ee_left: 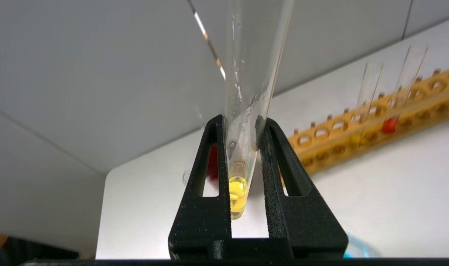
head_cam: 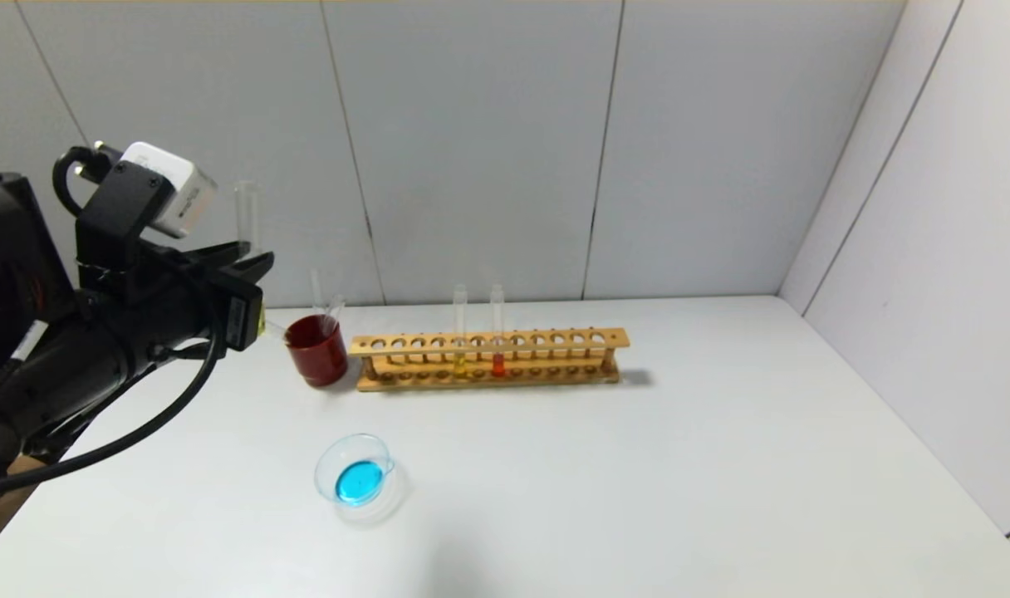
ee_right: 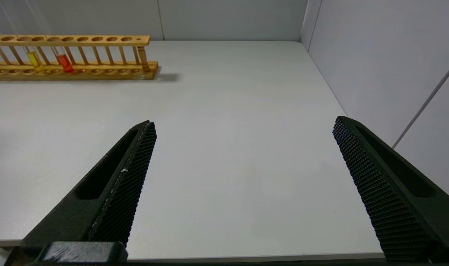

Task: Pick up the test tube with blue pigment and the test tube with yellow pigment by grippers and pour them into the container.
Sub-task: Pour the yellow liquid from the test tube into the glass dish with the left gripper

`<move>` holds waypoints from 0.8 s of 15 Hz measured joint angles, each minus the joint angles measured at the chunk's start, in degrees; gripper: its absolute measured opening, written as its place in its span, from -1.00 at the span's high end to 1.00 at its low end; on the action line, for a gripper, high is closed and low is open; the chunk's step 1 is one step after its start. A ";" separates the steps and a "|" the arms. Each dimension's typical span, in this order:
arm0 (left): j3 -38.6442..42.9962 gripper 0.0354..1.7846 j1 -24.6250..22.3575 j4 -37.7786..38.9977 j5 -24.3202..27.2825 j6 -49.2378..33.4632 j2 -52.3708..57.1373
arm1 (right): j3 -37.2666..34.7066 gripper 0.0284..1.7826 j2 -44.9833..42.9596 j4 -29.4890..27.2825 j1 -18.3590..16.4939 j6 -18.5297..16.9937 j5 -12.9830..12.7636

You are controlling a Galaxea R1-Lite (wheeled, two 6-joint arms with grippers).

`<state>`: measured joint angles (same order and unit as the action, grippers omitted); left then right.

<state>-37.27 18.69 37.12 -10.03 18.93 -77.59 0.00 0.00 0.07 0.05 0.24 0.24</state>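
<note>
Head view: left gripper (head_cam: 252,256) is up in the air at the table's left side, beside the dark red cup (head_cam: 316,349), well above the tabletop. A clear tube (head_cam: 247,212) sticks up out of it, roughly upright. The glass dish (head_cam: 358,479) sits near the front of the white table (head_cam: 721,465), apart from everything else, w/ a blue pool already in it, so the blue pour looks done. Wooden rack (head_cam: 488,359) is behind it, w/ a yellowish tube (head_cam: 460,332) and a red-orange tube (head_cam: 497,330) with one empty hole between them. Two empty-looking tubes lean in the red cup; can't tell if one is the blue tube. Right arm isn't in this view.

Left wrist view: fingers clamped on the tube w/ yellow liquid (ee_left: 243,140), gripping it on the lower part, a short yellow column at the round bottom just below the grip. Tube stands mouth up, slightly tilted. Rack is off to the side, dish edge barely peeks in at the frame's edge.

Right wrist view: right gripper (ee_right: 243,127) is spread wide, holding nothing, parked well above bare table, rack far off.

Step in hand, my read: yellow tube is picked and carried, pour not yet begun. Next needs the left arm to come over the dish, lower, then roll the wrist so the mouth dips past the rim. Grip is low on smooth glass, so tilt slow or it may slip.
</note>
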 joint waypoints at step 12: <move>21.42 0.69 -3.23 13.12 -0.02 15.47 1.18 | 0.00 -0.96 0.00 0.00 0.00 0.00 0.00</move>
<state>-15.85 15.46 50.24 -10.06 34.40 -76.41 0.00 0.00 0.07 0.05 0.24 0.24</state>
